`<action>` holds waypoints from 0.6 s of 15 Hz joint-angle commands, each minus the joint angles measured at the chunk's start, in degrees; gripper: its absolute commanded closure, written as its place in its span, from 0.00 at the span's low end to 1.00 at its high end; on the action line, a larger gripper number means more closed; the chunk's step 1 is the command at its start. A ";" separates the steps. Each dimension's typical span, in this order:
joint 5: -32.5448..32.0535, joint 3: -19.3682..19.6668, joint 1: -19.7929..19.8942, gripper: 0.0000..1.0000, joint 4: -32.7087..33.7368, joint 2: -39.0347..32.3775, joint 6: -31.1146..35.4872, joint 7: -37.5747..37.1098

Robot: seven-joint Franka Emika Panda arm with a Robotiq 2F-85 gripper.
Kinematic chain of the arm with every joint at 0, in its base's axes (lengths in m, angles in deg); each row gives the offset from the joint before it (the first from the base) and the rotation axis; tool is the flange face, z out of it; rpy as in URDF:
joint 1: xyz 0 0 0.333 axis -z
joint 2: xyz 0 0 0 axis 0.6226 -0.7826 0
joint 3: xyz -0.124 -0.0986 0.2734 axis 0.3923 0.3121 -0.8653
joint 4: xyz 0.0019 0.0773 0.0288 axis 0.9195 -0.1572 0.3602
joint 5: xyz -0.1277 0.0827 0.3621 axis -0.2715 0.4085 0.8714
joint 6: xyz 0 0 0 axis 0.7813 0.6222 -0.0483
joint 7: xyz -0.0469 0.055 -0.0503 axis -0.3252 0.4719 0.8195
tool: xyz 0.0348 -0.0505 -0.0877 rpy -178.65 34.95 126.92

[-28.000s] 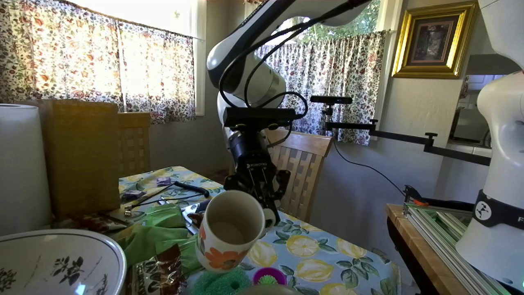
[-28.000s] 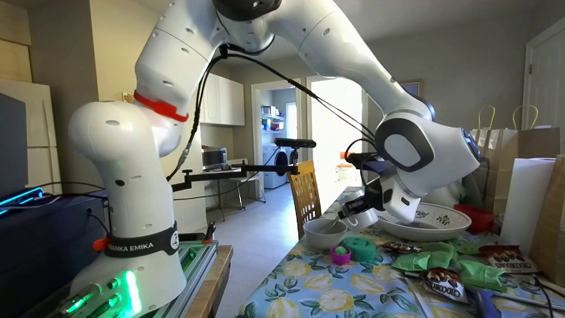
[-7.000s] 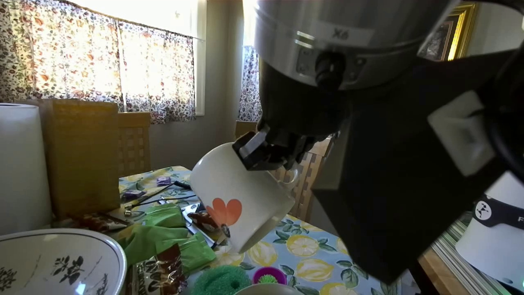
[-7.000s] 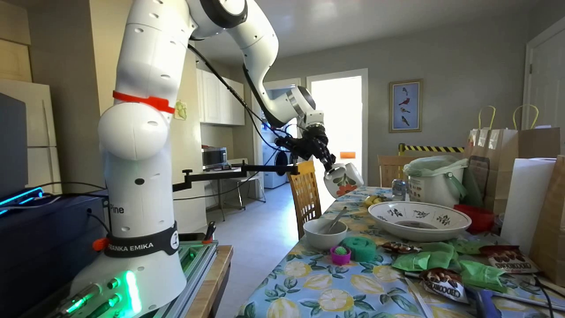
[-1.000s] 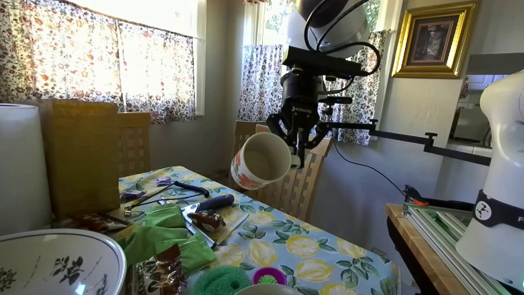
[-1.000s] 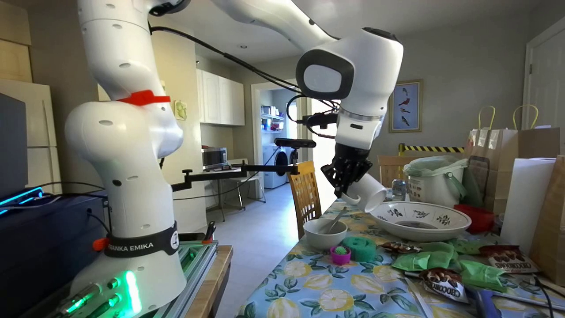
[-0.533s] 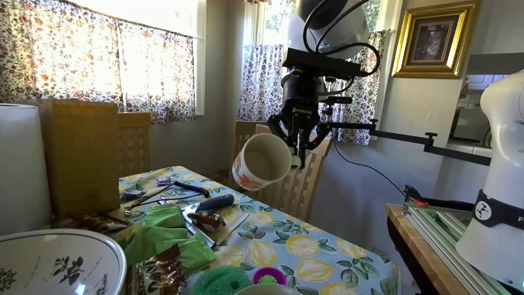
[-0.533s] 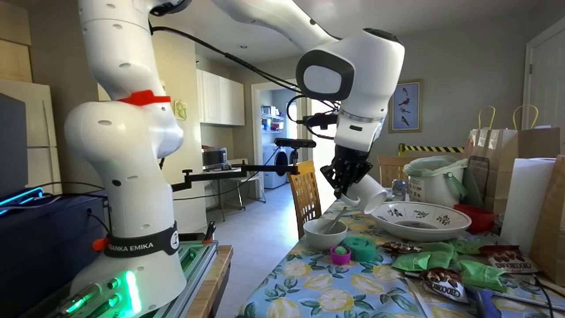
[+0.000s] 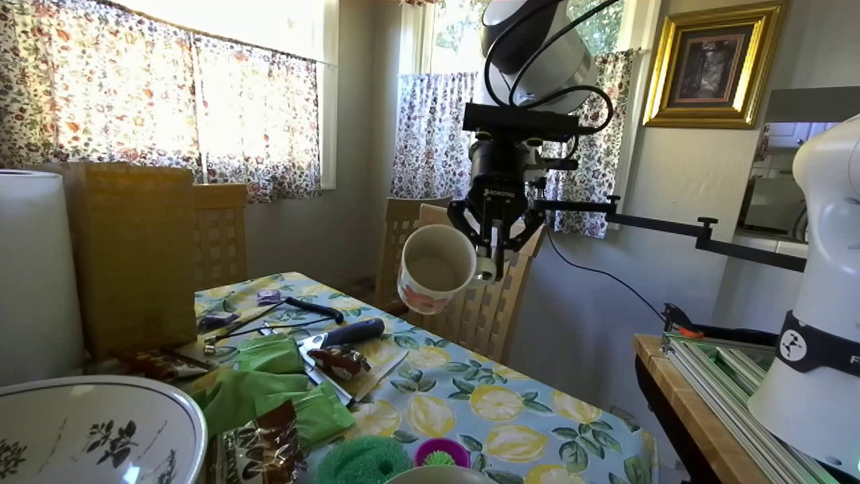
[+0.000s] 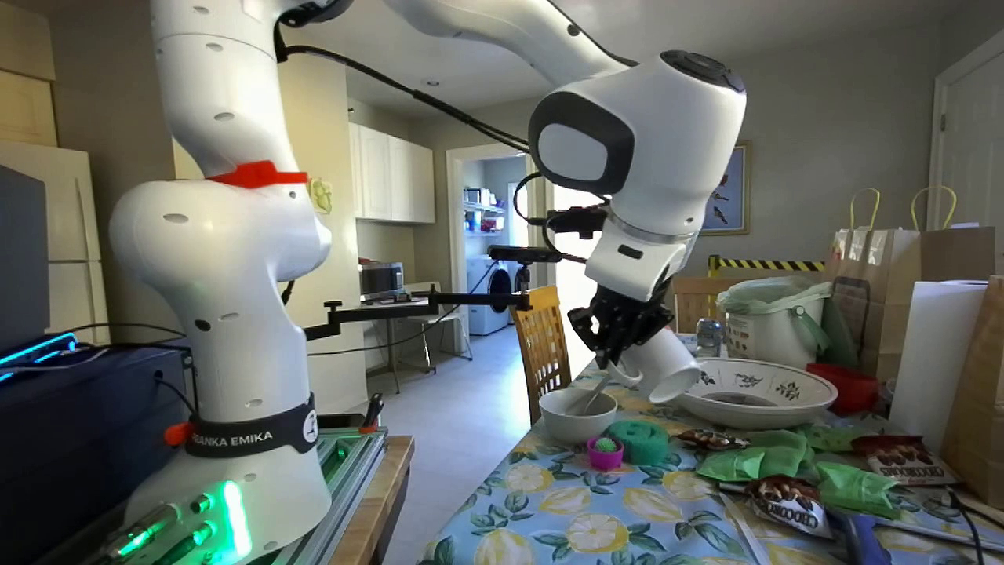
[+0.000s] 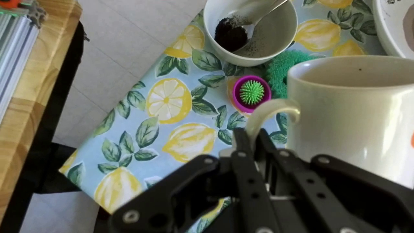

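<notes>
A white mug [image 9: 437, 265] with an orange flower hangs tilted in the air above the table, also visible as a mug [image 10: 667, 365] in an exterior view. My gripper [image 11: 252, 137] is shut on its handle [image 11: 270, 108], one finger on each side. No contents show in the visible part of the inside. Beyond the fingers in the wrist view stands a white bowl [image 11: 245, 60], holding dark powder [image 11: 230, 35] and a spoon [image 11: 263, 17]. Near the bowl are a green sponge [image 11: 278, 69] and a small purple cup [image 11: 267, 94] with a spiky green ball [image 11: 252, 92].
A wide patterned dish [image 10: 753, 420] sits further along the lemon tablecloth [image 10: 565, 502]. Green wrappers [image 10: 757, 463], snack packets [image 10: 788, 506] and a dark-handled tool [image 9: 356, 331] lie around. A black camera bracket [image 9: 658, 223] reaches out behind the gripper. A wooden chair [image 9: 403, 235] backs onto the table.
Over the last second the gripper and mug have sunk slightly and shifted right in both exterior views. Several seconds ago the mug was tipped at another angle. The grip on the handle stays.
</notes>
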 commanded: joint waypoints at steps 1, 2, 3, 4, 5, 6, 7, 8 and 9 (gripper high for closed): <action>5.41 1.45 1.64 0.97 2.91 -3.51 -4.45 0.34; 6.98 1.80 2.01 0.97 3.17 -4.36 -5.56 0.56; 8.46 2.12 2.29 0.97 3.43 -5.19 -6.46 0.64; 9.69 2.37 2.56 0.97 3.78 -6.11 -7.30 0.64; 10.80 2.59 2.83 0.97 4.16 -6.98 -8.08 0.60; 12.13 2.84 3.08 0.97 4.51 -7.93 -8.88 0.75; 13.35 3.03 3.33 0.97 4.81 -8.70 -9.71 0.96; 14.88 3.24 3.57 0.97 5.19 -9.66 -10.94 1.51; 16.00 3.38 3.68 0.97 5.44 -10.48 -11.71 1.93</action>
